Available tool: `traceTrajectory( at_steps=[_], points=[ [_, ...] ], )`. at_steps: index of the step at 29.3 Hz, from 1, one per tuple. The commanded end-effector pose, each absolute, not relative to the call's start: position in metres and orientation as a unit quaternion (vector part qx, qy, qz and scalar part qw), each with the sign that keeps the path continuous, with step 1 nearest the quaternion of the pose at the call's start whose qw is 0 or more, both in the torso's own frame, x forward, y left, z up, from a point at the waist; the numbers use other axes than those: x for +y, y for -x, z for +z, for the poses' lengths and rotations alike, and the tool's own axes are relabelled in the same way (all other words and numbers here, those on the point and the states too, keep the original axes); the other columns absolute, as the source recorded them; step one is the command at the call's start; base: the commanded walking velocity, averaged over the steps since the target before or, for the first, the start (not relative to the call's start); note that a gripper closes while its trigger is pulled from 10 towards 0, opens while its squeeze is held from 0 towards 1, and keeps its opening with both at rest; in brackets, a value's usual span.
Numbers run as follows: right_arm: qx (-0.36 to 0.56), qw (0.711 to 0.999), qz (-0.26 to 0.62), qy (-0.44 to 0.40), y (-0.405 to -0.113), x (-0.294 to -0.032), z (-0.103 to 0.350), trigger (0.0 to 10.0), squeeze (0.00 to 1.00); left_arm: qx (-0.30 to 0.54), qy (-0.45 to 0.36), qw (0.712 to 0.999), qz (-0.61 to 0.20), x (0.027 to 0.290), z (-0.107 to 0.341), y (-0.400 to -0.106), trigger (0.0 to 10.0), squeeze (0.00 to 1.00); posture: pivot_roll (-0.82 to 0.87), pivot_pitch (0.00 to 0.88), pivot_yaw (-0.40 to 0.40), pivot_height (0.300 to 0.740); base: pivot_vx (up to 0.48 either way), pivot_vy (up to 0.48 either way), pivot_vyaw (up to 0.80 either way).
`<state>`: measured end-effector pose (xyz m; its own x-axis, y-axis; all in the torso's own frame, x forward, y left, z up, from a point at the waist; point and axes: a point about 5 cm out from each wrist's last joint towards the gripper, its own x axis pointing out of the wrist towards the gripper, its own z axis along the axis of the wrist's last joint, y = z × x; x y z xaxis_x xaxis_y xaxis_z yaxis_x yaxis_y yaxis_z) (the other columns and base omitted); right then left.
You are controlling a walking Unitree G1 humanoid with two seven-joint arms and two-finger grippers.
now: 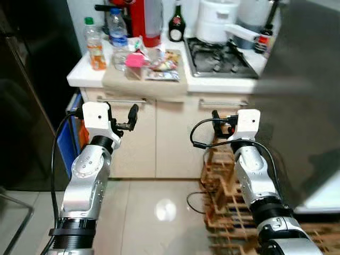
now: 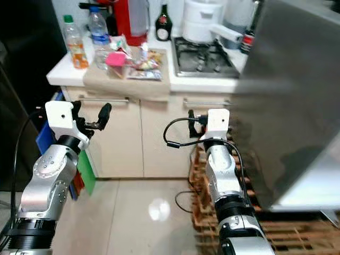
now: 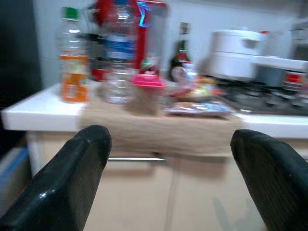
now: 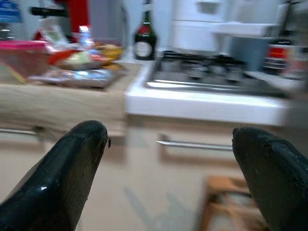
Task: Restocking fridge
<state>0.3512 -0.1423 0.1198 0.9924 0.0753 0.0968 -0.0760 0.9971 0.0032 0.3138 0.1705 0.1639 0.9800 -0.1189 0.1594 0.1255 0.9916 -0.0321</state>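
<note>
Camera positions: head stereo pair, two wrist units.
Head eyes look forward and down, from some way back, at the white kitchen desk [image 1: 212, 82]; wrist cameras sit lower, facing it level and nearer, sharing its front edge.

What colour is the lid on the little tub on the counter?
Pink. The lid shows best in the left wrist view, beside the water bottle.

Ahead of our black-fingered left gripper [image 3: 168, 178] we see a white counter [image 1: 79, 74] over beige cabinets [image 1: 138, 138]. On it stand an orange drink with a green cap [image 1: 95, 45], a clear bottle with a blue label [image 1: 118, 37], a pink-lidded tub [image 1: 135, 60] and a red jug [image 1: 144, 18]. Ahead of our right gripper [image 4: 168, 178] is a dark bottle [image 4: 144, 36].
</note>
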Motion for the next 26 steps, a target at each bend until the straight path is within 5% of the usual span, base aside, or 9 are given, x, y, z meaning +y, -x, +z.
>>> traceTrajectory(
  at_steps=[1, 20, 26],
  points=[
    [-0.060, 0.997, 0.053, -0.004, -0.355, -0.134, 0.127, 10.0, 0.00, -0.082, 0.019, 0.995, -0.051, 0.176, 0.165, -0.315, 10.0, 0.00, -0.02, 0.000, -0.010, 0.740, 0.480, 0.000, 0.00],
    [-0.096, 0.992, 0.076, -0.026, -0.361, -0.125, 0.149, 10.0, 0.00, -0.125, 0.028, 0.991, -0.035, 0.177, 0.186, -0.312, 10.0, 0.00, -0.01, 0.000, -0.014, 0.740, 0.470, 0.000, 0.00],
    [-0.146, 0.984, 0.091, -0.044, -0.369, -0.120, 0.187, 10.0, 0.00, -0.143, 0.017, 0.988, -0.050, 0.171, 0.195, -0.311, 10.0, 0.00, -0.01, 0.000, -0.013, 0.740, 0.466, 0.000, 0.00]
  ],
)
